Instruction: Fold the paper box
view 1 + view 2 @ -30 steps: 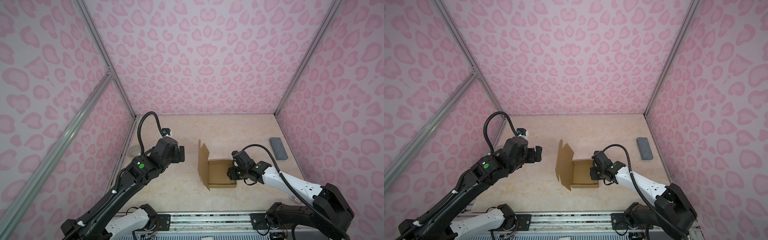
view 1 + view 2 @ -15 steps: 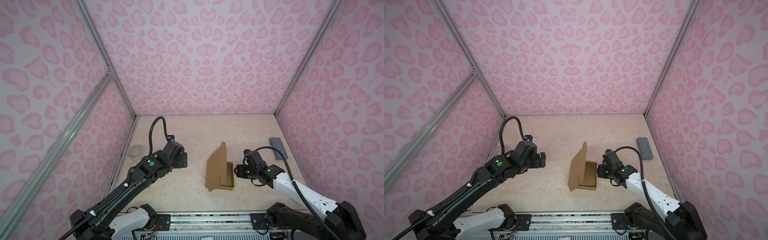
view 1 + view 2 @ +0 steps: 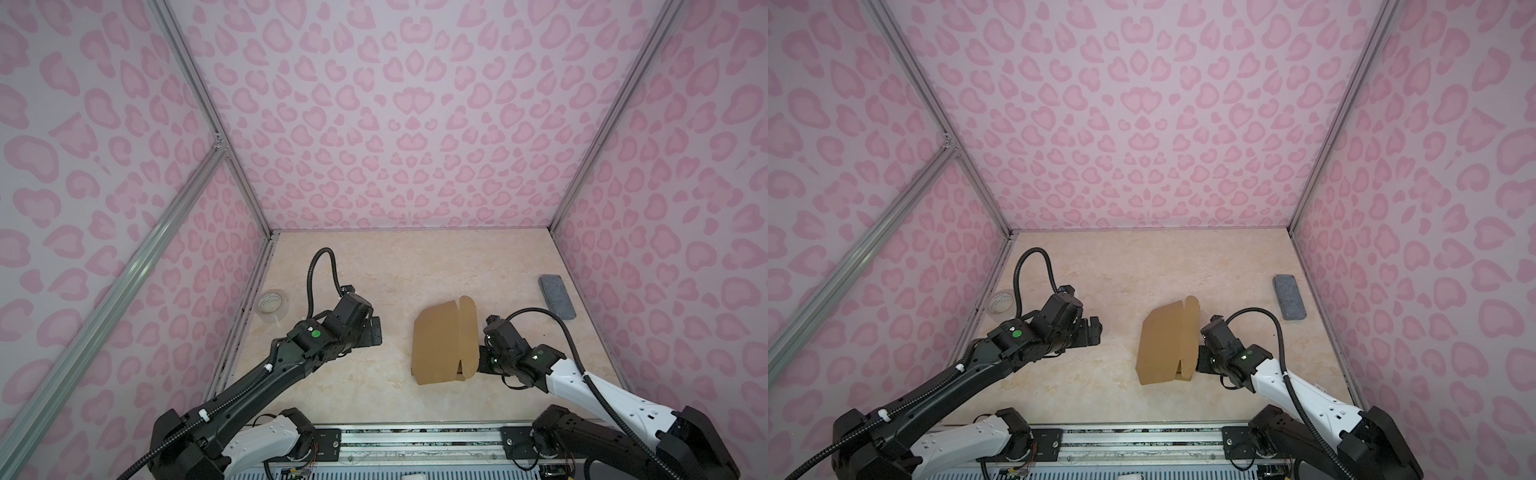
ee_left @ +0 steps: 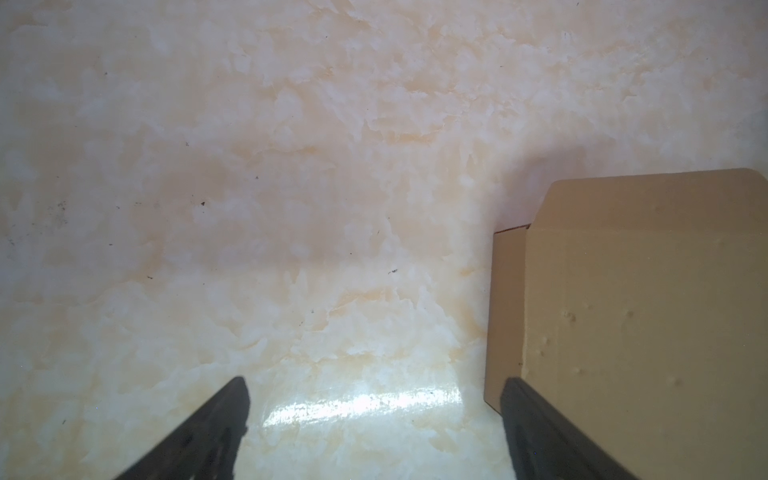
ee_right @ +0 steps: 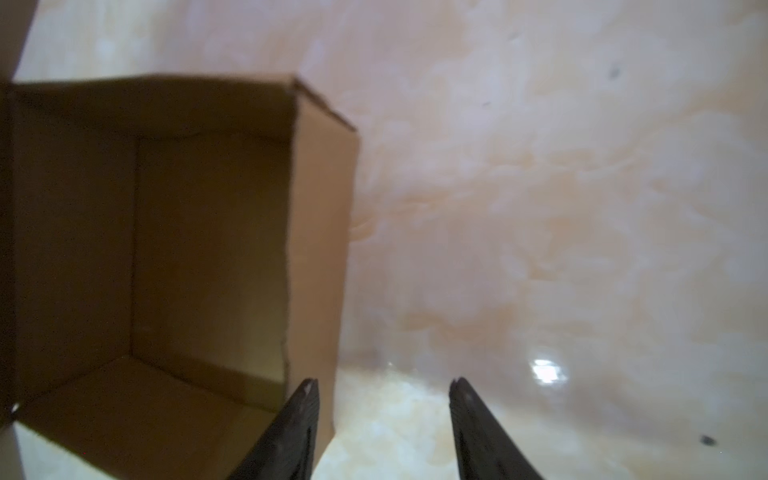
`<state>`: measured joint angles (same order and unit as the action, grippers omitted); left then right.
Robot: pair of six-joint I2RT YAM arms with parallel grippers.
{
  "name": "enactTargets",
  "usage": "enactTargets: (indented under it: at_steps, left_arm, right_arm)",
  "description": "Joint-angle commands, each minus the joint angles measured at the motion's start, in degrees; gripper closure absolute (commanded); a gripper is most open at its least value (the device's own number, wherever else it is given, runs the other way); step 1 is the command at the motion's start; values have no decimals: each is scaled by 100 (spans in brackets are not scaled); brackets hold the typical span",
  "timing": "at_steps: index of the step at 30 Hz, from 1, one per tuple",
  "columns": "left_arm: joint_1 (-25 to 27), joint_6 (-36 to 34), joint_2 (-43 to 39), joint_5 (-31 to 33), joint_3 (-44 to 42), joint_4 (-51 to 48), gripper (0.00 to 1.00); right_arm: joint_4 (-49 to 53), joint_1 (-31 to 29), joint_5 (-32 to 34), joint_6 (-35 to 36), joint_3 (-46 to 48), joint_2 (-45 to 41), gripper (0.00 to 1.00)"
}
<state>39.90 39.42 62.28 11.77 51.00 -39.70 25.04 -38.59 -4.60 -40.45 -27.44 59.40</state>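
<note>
right pincer [image 5: 383, 384] gapes beside the paper box [image 3: 436, 345]

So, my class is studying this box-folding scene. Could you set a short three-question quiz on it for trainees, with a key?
1. True or false: the left gripper is gripping the paper box.
2. In both top views, which lies nearest the right-hand wall? A) the left gripper B) the grey block C) the paper box
3. In the right wrist view, is anything held between the fingers of the right gripper?

Key
1. False: its jaws stand open, apart from the box.
2. B
3. No: only bare table shows in the gap.
</note>
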Motion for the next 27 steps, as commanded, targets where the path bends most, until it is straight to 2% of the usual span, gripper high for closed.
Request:
enactTargets:
  at_steps: [1,3,5,9,12,19,27]
  left_arm:
    - [-1,110,-9,18,-19,172,3]
    - [0,102,-42,86,-12,125,3]
    - [-5,118,-99,159,-33,104,3]
    - [0,271,-229,326,-134,101,3]
    - [-4,439,-372,395,-263,144,3]
    - [-2,705,-919,632,-593,111,3]
    - [0,699,-1296,537,-915,350,3]
  right_arm:
    - [-341,-360,-111,-679,-20,176,46]
    - [-506,-561,-239,-884,-52,281,46]
    - [-589,-873,-13,-957,-160,328,46]
    - [-643,-1348,152,-741,-695,643,46]
    - [-869,-1504,-12,-527,-1021,992,46]
    - [-713,-1944,-24,-33,-1892,1791,47]
    - [-551,-2119,-41,349,-2690,2215,47]
